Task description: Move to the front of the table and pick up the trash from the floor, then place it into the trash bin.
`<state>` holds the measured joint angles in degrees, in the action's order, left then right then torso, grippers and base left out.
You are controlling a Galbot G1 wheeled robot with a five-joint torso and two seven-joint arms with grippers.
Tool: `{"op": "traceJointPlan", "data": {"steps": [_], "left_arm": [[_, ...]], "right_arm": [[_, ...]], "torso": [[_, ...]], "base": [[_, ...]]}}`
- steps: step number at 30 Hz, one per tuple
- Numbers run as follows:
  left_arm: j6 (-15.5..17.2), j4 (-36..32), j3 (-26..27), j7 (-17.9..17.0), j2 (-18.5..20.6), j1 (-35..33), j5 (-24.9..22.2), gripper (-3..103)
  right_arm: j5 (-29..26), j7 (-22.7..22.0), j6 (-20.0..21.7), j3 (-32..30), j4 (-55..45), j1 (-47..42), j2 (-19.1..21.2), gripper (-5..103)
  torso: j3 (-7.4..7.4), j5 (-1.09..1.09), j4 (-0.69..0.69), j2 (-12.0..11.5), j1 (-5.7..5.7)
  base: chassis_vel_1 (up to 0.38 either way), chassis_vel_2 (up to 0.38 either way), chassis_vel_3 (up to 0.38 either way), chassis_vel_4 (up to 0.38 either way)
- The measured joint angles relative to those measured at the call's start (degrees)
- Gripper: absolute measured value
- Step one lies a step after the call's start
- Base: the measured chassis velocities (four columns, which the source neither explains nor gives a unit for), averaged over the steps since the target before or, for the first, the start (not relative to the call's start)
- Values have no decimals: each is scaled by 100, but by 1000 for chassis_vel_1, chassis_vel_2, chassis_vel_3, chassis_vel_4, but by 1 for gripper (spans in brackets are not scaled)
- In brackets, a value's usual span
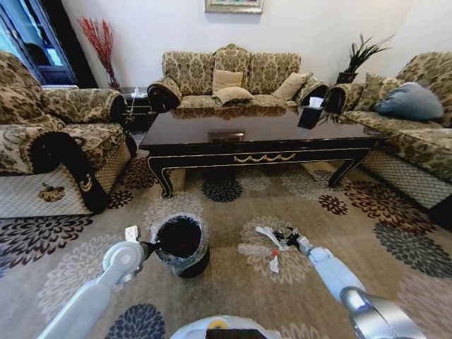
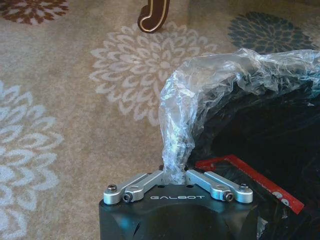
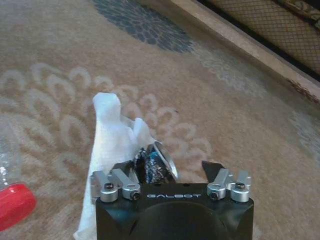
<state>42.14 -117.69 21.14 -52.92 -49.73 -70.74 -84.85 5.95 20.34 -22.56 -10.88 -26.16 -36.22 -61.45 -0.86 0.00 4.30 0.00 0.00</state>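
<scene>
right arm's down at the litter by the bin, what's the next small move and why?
Probably shut the right gripper on the dark shiny piece beside the white paper. It sits low over the carpet with just that piece between its open fingers, nothing lifted yet. The left gripper already pinches the trash bin liner, holding the mouth open, so the drop spot looks ready.
</scene>
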Motion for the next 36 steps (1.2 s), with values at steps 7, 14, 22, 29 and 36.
{"op": "traceJointPlan", "data": {"steps": [7, 14, 22, 29, 36], "left_arm": [[0, -37, 41, 4, -4, -34, 10, 0], [0, -26, 49, 10, -8, -31, 9, 0], [0, -10, 31, 13, -37, -14, 10, 0], [0, -12, -7, 13, -59, 1, 19, 0], [0, -3, -243, 2, -45, 199, 18, 0]], "right_arm": [[90, -8, -20, 71, 40, 18, -50, 54], [84, -8, -20, 72, 68, 42, -38, 33], [-65, 3, -8, 57, 6, 22, -3, 22], [-597, 58, 43, 79, -689, -314, 252, 22], [-1376, 154, 125, -29, -2255, -1290, 653, 22]], "torso": [[0, 0, 0, 0, 0], [0, 0, 0, 0, 0], [0, 0, 0, 0, 0], [0, 0, -1, 0, 0], [0, 3, 2, 0, 0]], "base": [[0, 0, 0, 0], [0, 0, 0, 0], [0, 0, 0, 0], [0, 0, 0, 0], [0, 0, 0, 0]]}}
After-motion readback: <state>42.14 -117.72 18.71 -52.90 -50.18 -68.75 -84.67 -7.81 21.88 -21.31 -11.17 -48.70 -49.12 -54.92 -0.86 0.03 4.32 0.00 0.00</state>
